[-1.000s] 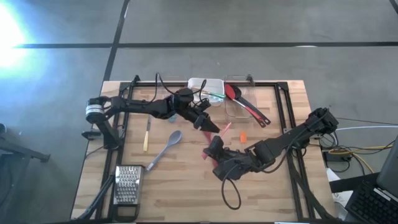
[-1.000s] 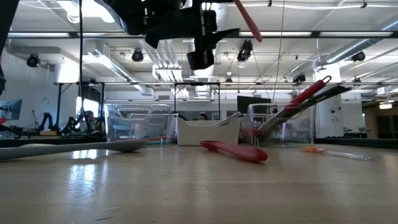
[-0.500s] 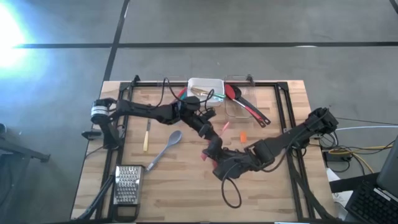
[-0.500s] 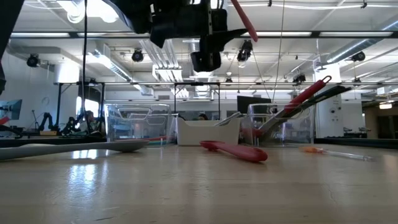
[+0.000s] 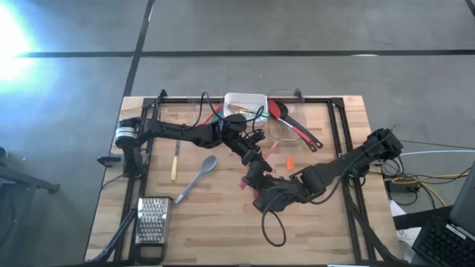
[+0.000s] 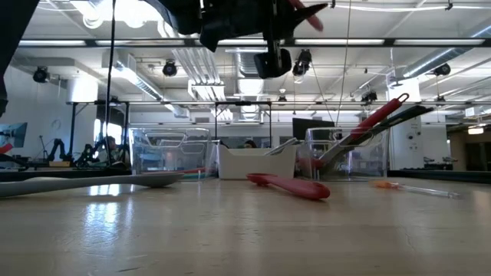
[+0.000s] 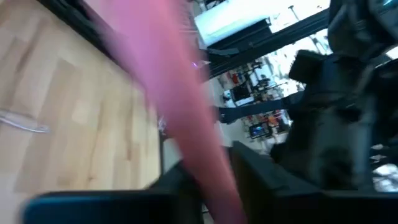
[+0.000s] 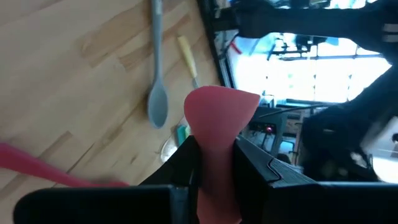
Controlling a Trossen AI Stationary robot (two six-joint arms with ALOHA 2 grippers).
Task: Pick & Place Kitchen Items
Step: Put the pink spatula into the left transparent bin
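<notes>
Left arm has swung in from near the white bin point(image 5: 257, 96) onto the pink spatula point(image 5: 269, 151). It hangs above mid-table, blade pinched in my right claw point(image 5: 254, 180), with the handle slanting up and away toward that bin. The handle passes through my left claw point(image 5: 257, 157), just beyond the right one. Can't tell whether left has clamped yet.

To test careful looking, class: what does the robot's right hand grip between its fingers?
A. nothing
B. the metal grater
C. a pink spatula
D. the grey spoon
C: the right wrist view shows the right hand shut on the pink spatula, while the grey spoon and grater lie on the table.
</notes>
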